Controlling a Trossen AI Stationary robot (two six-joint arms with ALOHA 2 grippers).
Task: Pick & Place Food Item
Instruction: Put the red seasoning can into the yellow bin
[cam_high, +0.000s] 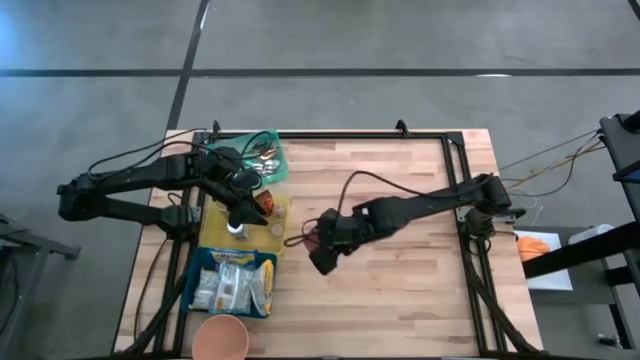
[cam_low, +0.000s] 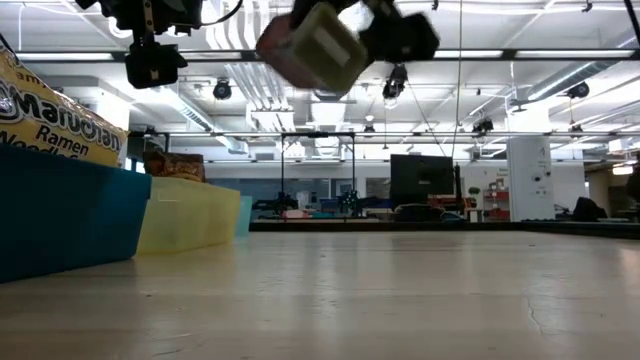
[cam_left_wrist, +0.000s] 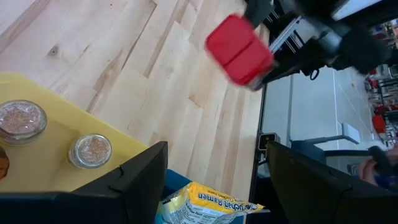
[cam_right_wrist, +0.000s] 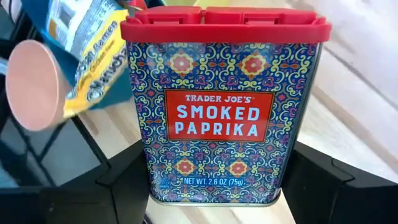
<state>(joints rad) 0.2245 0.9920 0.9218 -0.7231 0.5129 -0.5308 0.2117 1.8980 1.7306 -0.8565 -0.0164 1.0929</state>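
A smoked paprika tin (cam_right_wrist: 227, 112) with a red lid and a blue patterned body hangs high over the middle of the wooden table (cam_high: 400, 200), with my right gripper (cam_high: 325, 250) shut on it. The tin (cam_low: 315, 45) is well above the tabletop in the low view, and its red lid (cam_left_wrist: 239, 50) shows in the left wrist view. My left gripper (cam_left_wrist: 214, 180) stands open with nothing between its fingers, above the yellow bin (cam_high: 215, 235) at the table's left. My right gripper pinches the tin's two narrow sides (cam_right_wrist: 154, 177) near its bottom end, one finger on each side. The fingers slant down from the table's right, and the lid end points away from the gripper. The tin hangs tilted, clear of the table.
The yellow bin holds two small round spice jars (cam_left_wrist: 91, 149). Nearer the front stands a blue bin (cam_high: 235, 283) of ramen packets (cam_left_wrist: 211, 202), then a pink cup (cam_high: 220, 338). A green bin (cam_high: 270, 160) sits at the far left. Bare wood lies to the right.
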